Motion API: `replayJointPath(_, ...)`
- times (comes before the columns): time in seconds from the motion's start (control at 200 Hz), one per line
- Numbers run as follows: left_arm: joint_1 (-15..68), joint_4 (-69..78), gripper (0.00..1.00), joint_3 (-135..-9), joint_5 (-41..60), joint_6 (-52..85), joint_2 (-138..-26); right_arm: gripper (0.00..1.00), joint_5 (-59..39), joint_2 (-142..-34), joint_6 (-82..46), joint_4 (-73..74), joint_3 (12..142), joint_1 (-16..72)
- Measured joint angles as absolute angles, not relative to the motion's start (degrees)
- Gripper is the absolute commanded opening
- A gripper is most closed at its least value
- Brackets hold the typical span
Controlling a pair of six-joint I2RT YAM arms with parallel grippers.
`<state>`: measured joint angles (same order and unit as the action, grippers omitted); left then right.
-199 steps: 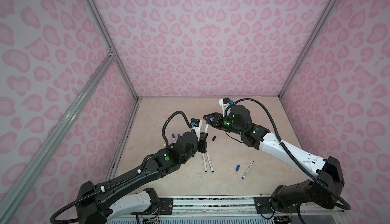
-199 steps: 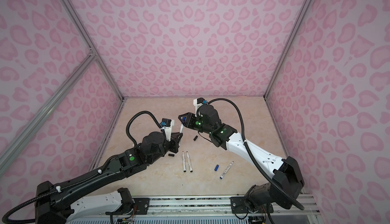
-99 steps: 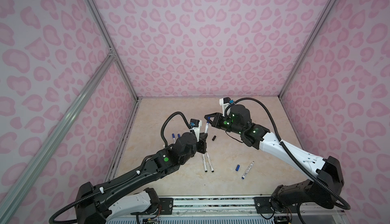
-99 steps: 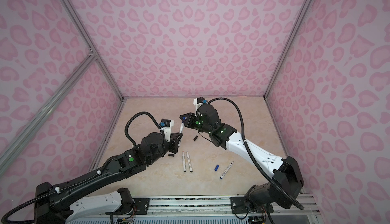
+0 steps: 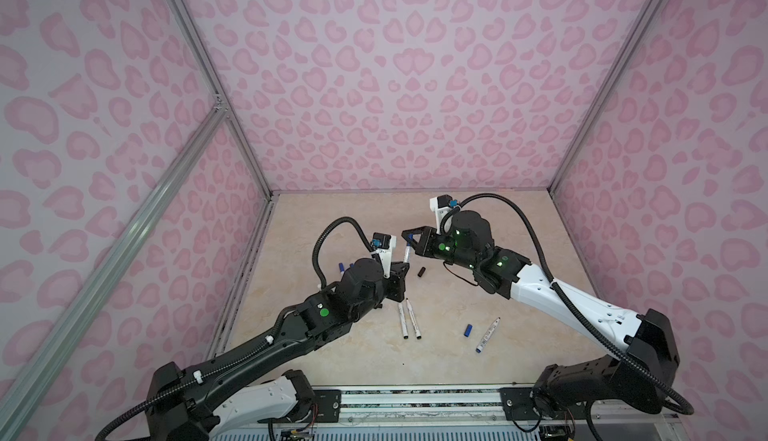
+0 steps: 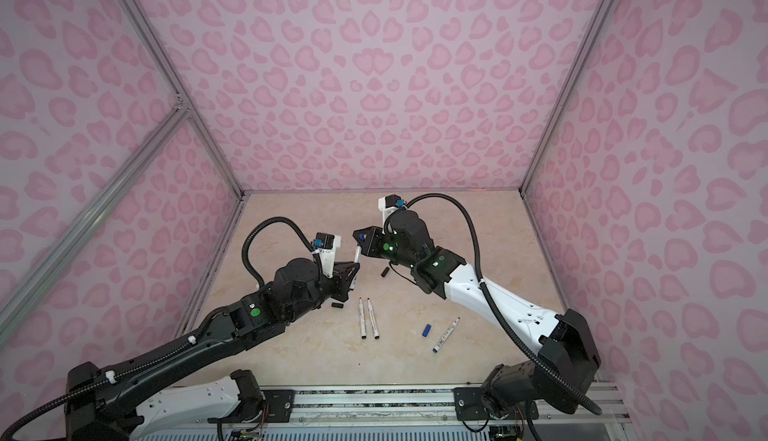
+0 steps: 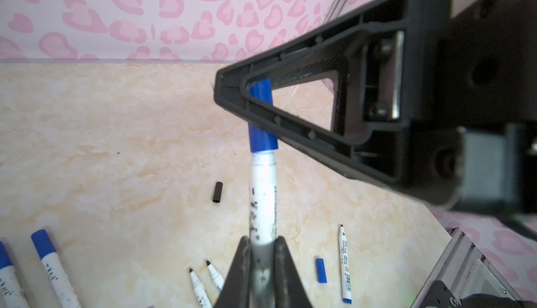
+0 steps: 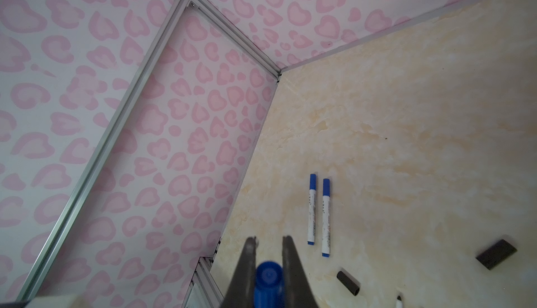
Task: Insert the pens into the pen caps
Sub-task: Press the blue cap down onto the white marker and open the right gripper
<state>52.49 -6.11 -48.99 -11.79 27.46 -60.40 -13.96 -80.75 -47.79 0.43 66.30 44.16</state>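
The left claw is pinching a white-barrelled pen by its lower barrel, and the right claw is pinching a blue cap across its sides. What matters is the line between them. In the left wrist view the pen's long axis runs straight out from the left claw to the cap. The cap's own axis sits on that same line, its open mouth meeting the pen's shoulder — whether it has gone fully home I cannot tell. In both top views the two claws meet nose to nose in the air above the desk, near its middle, with the pen bridging the short gap between them. Any closing push, I judge, should run along the barrel, not across it — a sideways nudge could cock the cap on the tip. A loose black cap lies on the desk, apart from both claws.
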Motion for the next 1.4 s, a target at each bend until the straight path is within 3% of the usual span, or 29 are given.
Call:
replayJointPath(0.435,44.31,-2.11,0.03,-47.05,6.00,31.75,-59.16,0.05,-13.63,-77.52,-49.91,10.02,59.31,44.25)
replayJointPath(0.665,42.39,-1.21,0.03,-46.46,10.48,33.15,-58.11,0.04,-15.64,-77.12,-50.19,12.47,58.63,44.25)
replayJointPath(1.025,43.51,-4.97,0.03,-49.30,5.69,30.87,-58.98,0.00,-0.71,-78.54,-48.18,-0.30,66.52,49.84)
replayJointPath(1.24,47.37,-9.63,0.03,-51.11,-4.45,29.50,-61.01,0.00,1.13,-80.29,-51.27,0.67,65.08,50.11)
replayJointPath(1.405,47.77,-10.94,0.03,-51.22,-6.33,29.39,-62.13,0.00,0.99,-80.71,-53.87,5.23,61.80,50.11)
